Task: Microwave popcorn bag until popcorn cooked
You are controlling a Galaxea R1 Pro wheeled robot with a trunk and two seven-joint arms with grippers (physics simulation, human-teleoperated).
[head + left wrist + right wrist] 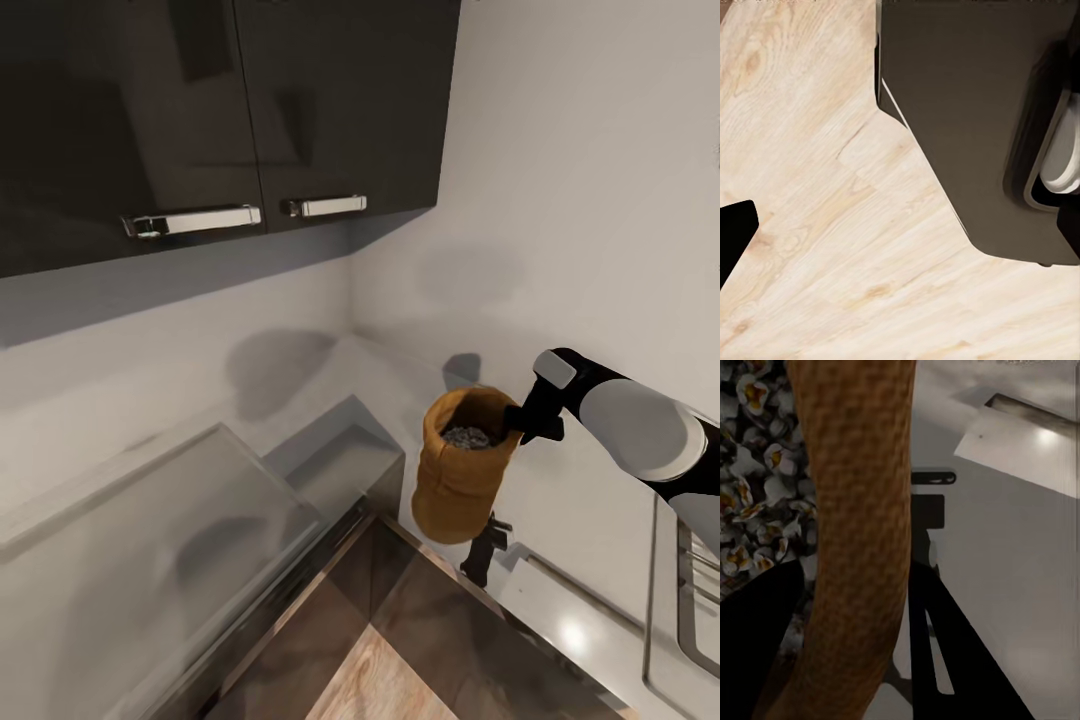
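Right pincer (520, 415) clamping popcorn bag (460, 480) rim

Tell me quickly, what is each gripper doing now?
Left: holding nothing.
Right gripper: closed on the rim of the popcorn bag, lifted off the countertop, one finger inside, one outside.

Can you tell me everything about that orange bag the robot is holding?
The popcorn bag is a squat tan-orange sack that looks like woven cloth, with a thick rolled rim and wrinkled sides. It is open at the top and upright, hanging in the air above the countertop, not resting on it. Inside sits popcorn, grey-white, with yellow centres in the right wrist view. The right gripper pinches the rim, one finger inside and one outside. Its shadow falls on the countertop below.
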